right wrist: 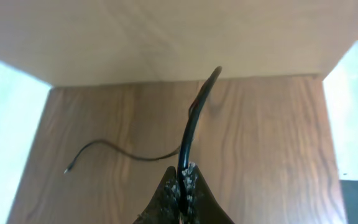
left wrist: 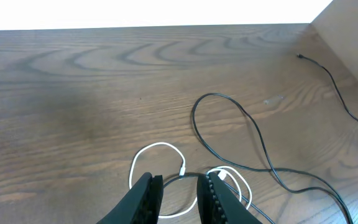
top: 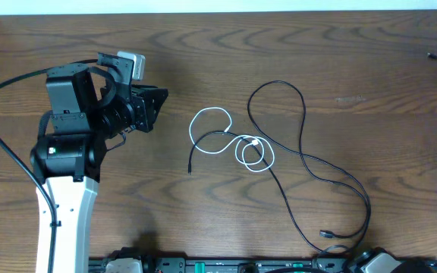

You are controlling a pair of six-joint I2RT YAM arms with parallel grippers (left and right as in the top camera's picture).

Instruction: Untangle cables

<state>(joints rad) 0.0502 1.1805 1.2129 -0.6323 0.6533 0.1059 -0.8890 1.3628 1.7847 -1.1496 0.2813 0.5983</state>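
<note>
Pinched tight in the right gripper [right wrist: 182, 185], directly under its wrist camera, is a smooth black cord [right wrist: 190, 127]. It rises from the closed fingers and arcs away over the brown wood-grain table [right wrist: 272, 143]. Whether it is one of the tangled cables or some other lead, I cannot tell from this view. Beyond it, a thin black cable with a small plug end [right wrist: 114, 149] lies loose near the table's corner.

The tangle itself sits mid-table. A short white cable [top: 212, 129] is coiled in two loops, and a long thin black cable [top: 303, 125] crosses through them, then trails in wide curves toward the near edge. That crossing is probably where the two must be parted.

The left gripper [left wrist: 180, 183] hovers high just short of the white loops, its fingers spread and holding nothing. It is aimed at the crossing, a pose that I judge suits reaching in for one strand. The right gripper's clamp likely serves to anchor or draw off its cord while the other arm works.

No tray, box or other container shows in any view; the loose cables lie directly on the table.
</note>
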